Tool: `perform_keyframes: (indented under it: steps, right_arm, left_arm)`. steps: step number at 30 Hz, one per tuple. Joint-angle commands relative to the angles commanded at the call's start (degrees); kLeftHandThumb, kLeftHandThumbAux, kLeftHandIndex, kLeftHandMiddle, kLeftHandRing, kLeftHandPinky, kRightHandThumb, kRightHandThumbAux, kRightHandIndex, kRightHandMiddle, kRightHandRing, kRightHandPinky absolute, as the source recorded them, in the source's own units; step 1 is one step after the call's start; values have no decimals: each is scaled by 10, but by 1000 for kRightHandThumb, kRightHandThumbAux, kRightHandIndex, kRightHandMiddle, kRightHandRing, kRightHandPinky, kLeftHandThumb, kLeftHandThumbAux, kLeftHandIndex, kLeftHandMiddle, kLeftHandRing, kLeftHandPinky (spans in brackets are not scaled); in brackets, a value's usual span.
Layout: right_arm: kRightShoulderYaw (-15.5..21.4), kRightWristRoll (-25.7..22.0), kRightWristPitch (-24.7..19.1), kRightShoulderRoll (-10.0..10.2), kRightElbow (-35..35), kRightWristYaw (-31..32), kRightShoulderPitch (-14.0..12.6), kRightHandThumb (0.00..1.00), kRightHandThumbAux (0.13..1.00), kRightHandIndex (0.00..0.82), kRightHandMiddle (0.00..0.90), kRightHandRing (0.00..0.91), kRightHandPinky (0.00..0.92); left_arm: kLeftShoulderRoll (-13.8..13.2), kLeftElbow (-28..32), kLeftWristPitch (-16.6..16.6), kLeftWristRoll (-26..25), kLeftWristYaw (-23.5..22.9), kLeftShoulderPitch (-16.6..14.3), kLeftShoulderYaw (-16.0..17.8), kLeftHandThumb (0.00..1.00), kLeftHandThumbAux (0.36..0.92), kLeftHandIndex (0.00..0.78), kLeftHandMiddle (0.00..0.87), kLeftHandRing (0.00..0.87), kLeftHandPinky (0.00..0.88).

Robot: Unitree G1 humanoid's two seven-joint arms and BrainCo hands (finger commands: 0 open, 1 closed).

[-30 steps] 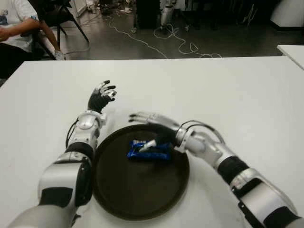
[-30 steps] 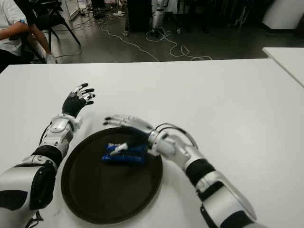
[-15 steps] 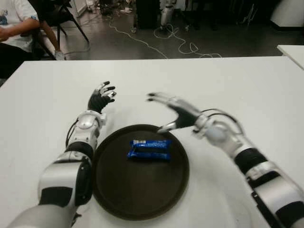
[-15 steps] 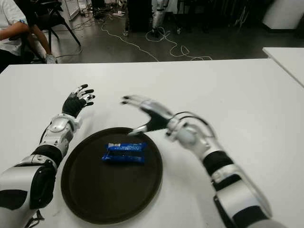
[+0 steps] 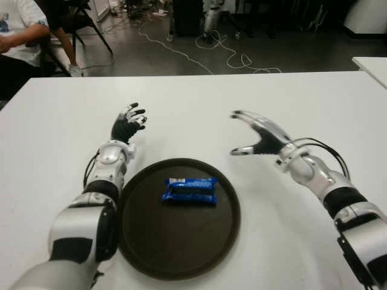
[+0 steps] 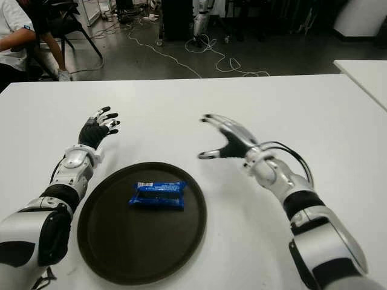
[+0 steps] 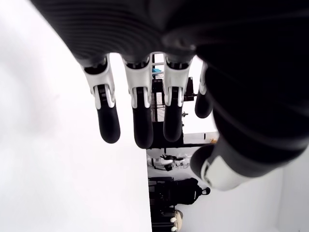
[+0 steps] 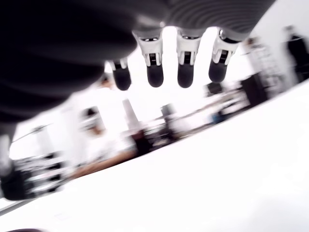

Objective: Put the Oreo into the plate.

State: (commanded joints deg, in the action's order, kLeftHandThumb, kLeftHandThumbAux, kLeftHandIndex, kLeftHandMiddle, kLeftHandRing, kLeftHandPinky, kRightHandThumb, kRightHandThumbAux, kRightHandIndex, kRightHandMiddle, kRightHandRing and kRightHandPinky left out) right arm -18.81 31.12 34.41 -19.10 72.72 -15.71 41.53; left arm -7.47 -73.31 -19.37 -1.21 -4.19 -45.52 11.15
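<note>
A blue Oreo packet (image 5: 190,190) lies flat inside the dark round plate (image 5: 179,257), toward its far half. My right hand (image 5: 254,134) hovers over the white table to the right of the plate and beyond its rim, fingers spread and holding nothing. In the right wrist view its fingertips (image 8: 154,76) stand apart with only the room behind them. My left hand (image 5: 127,122) shows beyond the plate on the left, fingers (image 7: 140,125) relaxed and empty.
The white table (image 5: 314,103) stretches wide around the plate. A person sits at the far left corner (image 5: 18,36). Cables (image 5: 230,57) lie on the dark floor beyond the far edge. Another table's corner (image 5: 372,65) shows at the right.
My right hand has let go of the Oreo packet, lifted off the plate and swung right and away. The packet stays in the plate. The left hand has not moved.
</note>
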Motion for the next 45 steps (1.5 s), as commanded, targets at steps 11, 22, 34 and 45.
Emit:
perform_keyframes:
  steps: [11,22,34,45]
  right_arm:
    - [169,-198,-78,55,32,163,10,0,564,185,255,262,271]
    - [268,-305,-129,46,19,276,26,0,598,204,265,277,300]
    - [321,-340,-143,7,14,262,29,0,622,248,322,323,309]
    - [318,-329,-210,30,39,205,30,0,617,268,350,346,311]
  left_arm:
    - [-8,-3,-5,17,-9,4,-17,15,672,122,209,212,233]
    - [-8,-3,-11,16,-24,7,-17,31,640,127,211,222,250]
    - [-12,-5,-11,19,-26,7,-19,35,637,129,225,239,264]
    - [-10,-5,-11,24,-21,6,-24,29,627,135,223,238,268]
